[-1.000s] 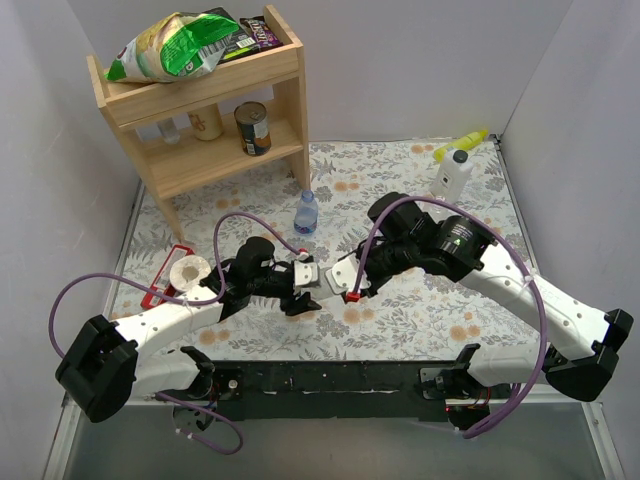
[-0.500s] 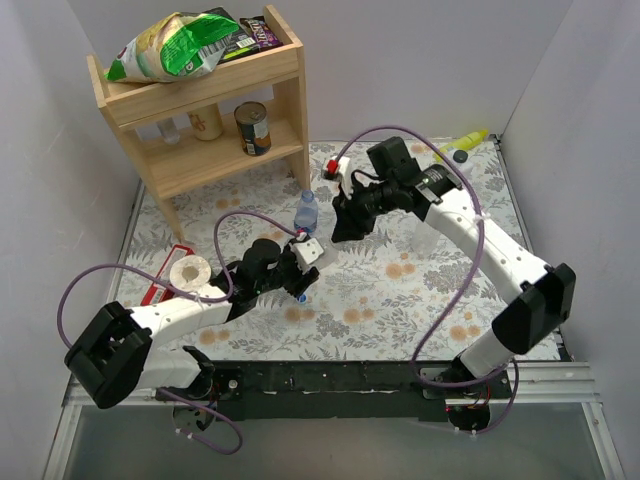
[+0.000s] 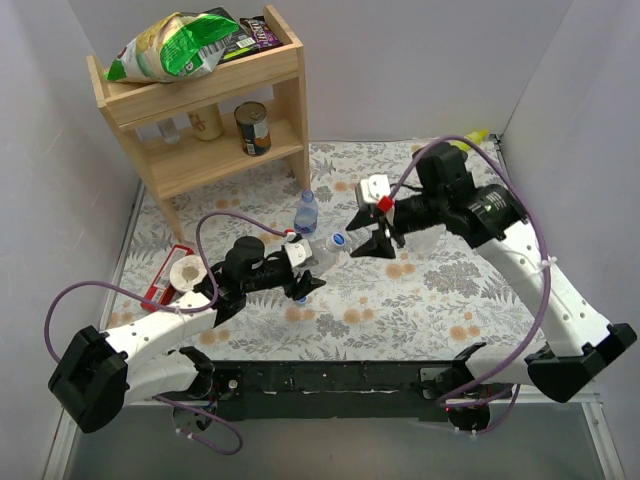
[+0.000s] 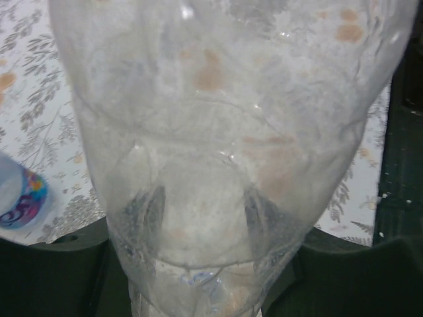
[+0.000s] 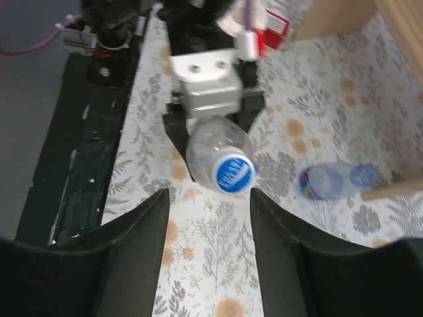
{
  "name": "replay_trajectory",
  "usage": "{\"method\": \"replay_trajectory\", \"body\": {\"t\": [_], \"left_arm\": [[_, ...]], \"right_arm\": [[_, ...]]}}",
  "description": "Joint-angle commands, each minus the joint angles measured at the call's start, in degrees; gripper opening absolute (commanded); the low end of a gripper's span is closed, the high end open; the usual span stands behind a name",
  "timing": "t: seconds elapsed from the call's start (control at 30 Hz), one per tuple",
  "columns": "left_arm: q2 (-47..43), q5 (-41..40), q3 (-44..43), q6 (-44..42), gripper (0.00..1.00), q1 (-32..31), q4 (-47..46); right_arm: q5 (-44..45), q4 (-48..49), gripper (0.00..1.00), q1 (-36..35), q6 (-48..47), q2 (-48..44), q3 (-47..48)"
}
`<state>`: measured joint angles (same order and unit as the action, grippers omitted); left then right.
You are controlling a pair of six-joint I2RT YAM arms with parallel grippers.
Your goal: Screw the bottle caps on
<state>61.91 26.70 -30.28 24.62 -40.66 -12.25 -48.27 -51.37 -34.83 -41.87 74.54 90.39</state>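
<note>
My left gripper (image 3: 303,273) is shut on a clear bottle (image 3: 322,256) and holds it above the table, tilted, with the neck pointing to the upper right. A blue cap (image 3: 338,240) sits on its mouth and faces the right wrist camera (image 5: 235,174). The bottle's body fills the left wrist view (image 4: 218,132), with my left gripper (image 4: 205,224) around it. My right gripper (image 3: 368,240) is open and empty, just right of the cap and apart from it; its fingers (image 5: 132,257) stand wide. A second clear bottle with a blue label (image 3: 306,212) stands behind.
A wooden shelf (image 3: 215,160) at the back left holds a tin can (image 3: 253,128) and snack bags (image 3: 180,45). A white roll on a red frame (image 3: 185,271) lies at the left. A yellow nozzle (image 3: 478,135) shows behind the right arm. The labelled bottle appears in both wrist views (image 5: 327,180) (image 4: 20,198).
My right gripper has risen to just right of the capped bottle. My left arm has lifted the bottle and pointed it to the upper right.
</note>
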Motion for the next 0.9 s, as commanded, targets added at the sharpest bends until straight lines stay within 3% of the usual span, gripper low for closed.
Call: {"method": "replay_trajectory", "body": {"t": [0.0, 0.17, 0.47, 0.7, 0.83, 0.87], "left_arm": [[-0.2, 8.5, -0.9, 2.3, 0.0, 0.2, 0.2], [0.7, 8.5, -0.7, 2.6, 0.0, 0.2, -1.7], [0.7, 9.2, -0.9, 2.4, 0.0, 0.1, -1.5], [0.3, 8.3, -0.8, 2.5, 0.0, 0.2, -2.0], [0.5, 7.8, -0.9, 2.5, 0.0, 0.2, -2.7], [0.6, 7.6, -0.9, 2.5, 0.0, 0.1, -3.1]], "right_arm": [[-1.3, 5.7, 0.59, -4.2, -5.3, -1.3, -5.2], [-0.7, 15.7, 0.59, -5.2, 2.6, -3.2, -10.5], [1.6, 16.6, 0.57, -5.2, 3.1, -2.6, -10.8], [1.3, 15.3, 0.42, -5.2, 4.1, -1.5, -10.7], [1.3, 14.8, 0.4, -5.2, 5.7, -0.9, -10.6], [1.3, 15.0, 0.36, -5.2, 6.2, -0.6, -10.6]]}}
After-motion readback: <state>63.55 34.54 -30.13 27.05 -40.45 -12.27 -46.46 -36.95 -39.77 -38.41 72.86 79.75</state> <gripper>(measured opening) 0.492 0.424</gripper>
